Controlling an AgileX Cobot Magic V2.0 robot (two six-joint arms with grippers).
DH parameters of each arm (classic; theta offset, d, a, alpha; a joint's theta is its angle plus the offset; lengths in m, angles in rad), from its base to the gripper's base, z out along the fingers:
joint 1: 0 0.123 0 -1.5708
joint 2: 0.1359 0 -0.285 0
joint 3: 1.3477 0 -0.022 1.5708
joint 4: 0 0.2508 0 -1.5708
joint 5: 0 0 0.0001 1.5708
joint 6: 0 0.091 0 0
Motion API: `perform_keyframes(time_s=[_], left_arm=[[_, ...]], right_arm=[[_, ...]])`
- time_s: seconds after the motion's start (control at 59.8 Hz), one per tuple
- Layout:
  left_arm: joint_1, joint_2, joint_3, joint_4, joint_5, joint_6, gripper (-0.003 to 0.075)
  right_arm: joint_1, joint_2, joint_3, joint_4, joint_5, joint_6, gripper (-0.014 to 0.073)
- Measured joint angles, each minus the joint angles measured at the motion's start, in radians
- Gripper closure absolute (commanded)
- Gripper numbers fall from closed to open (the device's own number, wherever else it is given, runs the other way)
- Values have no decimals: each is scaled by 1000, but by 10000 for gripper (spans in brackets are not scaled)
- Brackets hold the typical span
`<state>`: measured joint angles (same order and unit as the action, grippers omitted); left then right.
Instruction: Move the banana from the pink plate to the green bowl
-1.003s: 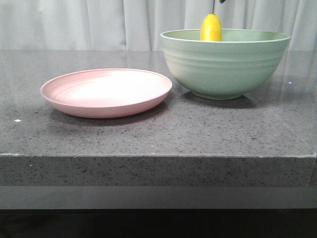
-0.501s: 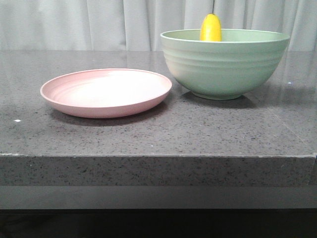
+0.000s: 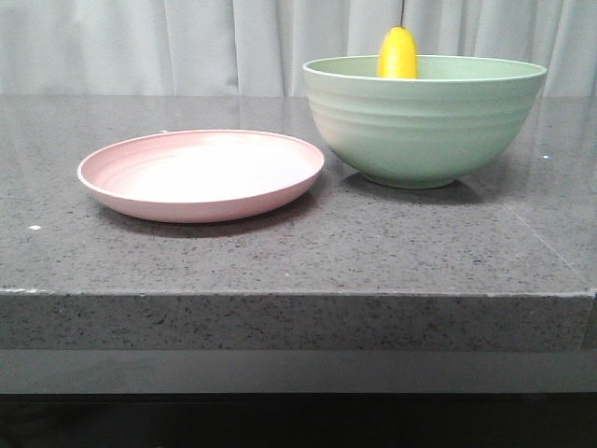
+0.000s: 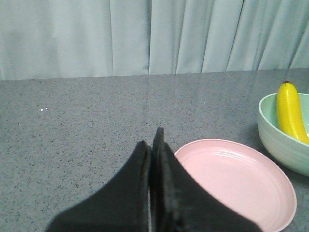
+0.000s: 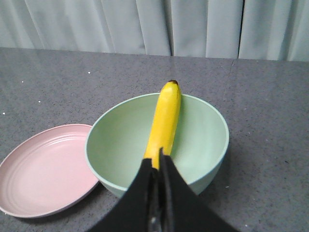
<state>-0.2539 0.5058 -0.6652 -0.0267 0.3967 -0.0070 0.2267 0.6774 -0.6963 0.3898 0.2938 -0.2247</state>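
The plump yellow banana (image 5: 165,118) leans inside the deep ridged mint-green bowl (image 3: 424,121), beside the shallow pale pink plate (image 3: 201,174) on the speckled grey bench (image 3: 308,252). Left end effector (image 4: 153,150) and right end effector (image 5: 157,162) are clenched, empty.

From the front, the bowl (image 3: 424,117) wall hides all of the banana (image 3: 397,53) but its rounded tip above the rim, and neither pincer shows. In the left wrist view the picture's edge cuts off the far side of the bowl (image 4: 285,135), the banana's (image 4: 289,116) lower end sinks out of sight behind the rim, and the left pincer (image 4: 153,145) covers part of the plate (image 4: 236,181). In the right wrist view the right pincer (image 5: 157,162) covers the banana's (image 5: 165,116) near end, and the plate's (image 5: 46,169) edge runs behind the bowl (image 5: 203,135)
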Motion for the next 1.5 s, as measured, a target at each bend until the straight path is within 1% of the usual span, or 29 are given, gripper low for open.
perform_keyframes(time_s=[0.334, 0.501, 1.504], left_arm=[[0, -286, 185, 2, -8, 0, 741], [0, -378, 221, 2, -6, 0, 741], [0, -391, 221, 2, -6, 0, 741]], right_arm=[[0, -332, 217, 0, -13, -2, 662], [0, -426, 258, 0, -9, -2, 662], [0, -434, 263, 0, -8, -2, 662]])
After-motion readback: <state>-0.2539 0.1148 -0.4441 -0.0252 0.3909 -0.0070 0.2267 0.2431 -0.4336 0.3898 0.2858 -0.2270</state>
